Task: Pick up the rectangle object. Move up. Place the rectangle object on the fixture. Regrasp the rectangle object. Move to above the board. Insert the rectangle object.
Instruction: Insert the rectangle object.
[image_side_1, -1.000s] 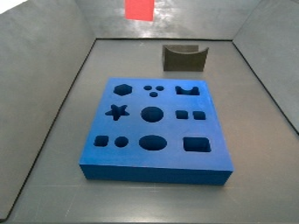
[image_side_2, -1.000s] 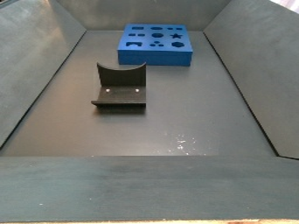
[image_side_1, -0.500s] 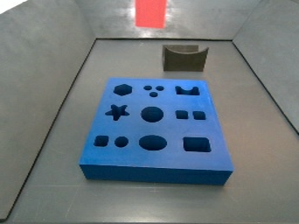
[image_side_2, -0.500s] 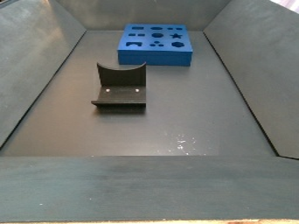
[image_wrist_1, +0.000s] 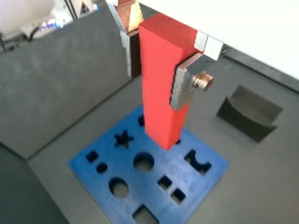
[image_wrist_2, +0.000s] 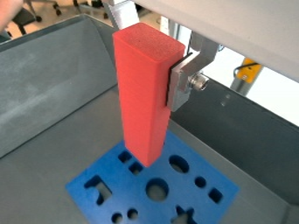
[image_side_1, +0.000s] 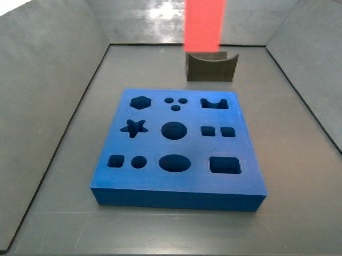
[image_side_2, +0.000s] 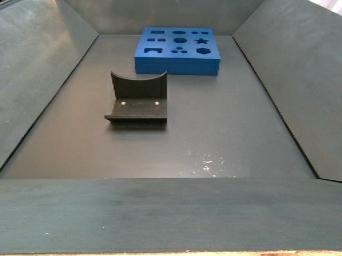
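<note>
The rectangle object (image_wrist_1: 163, 83) is a long red-orange bar with square edges and softly rounded corners, matte and smooth like moulded plastic or foam; in a wrist view (image_wrist_2: 146, 92) its faces look evenly coloured, a little paler where light strikes. It hangs upright, clamped in the pincer (image_wrist_1: 163, 61), whose flat silver finger (image_wrist_1: 187, 80) presses against its side, with a round brass-coloured screw head showing on the plate. The bar's lower end hangs free in the air, well above the board (image_wrist_1: 146, 171). In a side view only the blurred lower part of the bar (image_side_1: 205, 24) shows at the upper edge; the pincer itself is out of that picture.

Below the pincer lies the board, a thick blue slab of foam-like material with cutouts: star, hexagon, circles, squares and a notched shape (image_side_1: 174, 145). Off to one side of the pincer and lower stands the fixture (image_wrist_1: 253, 111), a dark grey-olive block with a curved notch in its top (image_side_2: 138, 98), set on a base plate. The tray floor (image_side_2: 201, 150) is dull grey with sloping walls. No writing or labels can be read
</note>
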